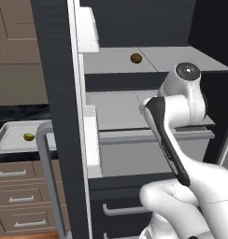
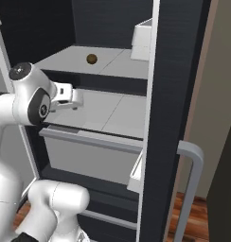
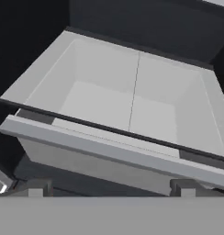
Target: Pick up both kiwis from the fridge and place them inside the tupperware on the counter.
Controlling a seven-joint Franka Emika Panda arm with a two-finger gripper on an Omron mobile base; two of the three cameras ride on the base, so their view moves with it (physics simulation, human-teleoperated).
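The fridge stands open. A dull brown kiwi lies on its upper light grey shelf. A yellow-green kiwi rests inside the white tupperware on the black counter, left of the fridge door. My hand hangs in front of the middle shelf, lower than the brown kiwi and to its left. In the hand view my gripper is open, its fingertips wide apart with nothing between them, facing an empty grey fridge drawer.
The open fridge door carries white bins and a grey bar handle between me and the counter. Tan drawers sit under the counter. A second door edge with a handle stands on the right.
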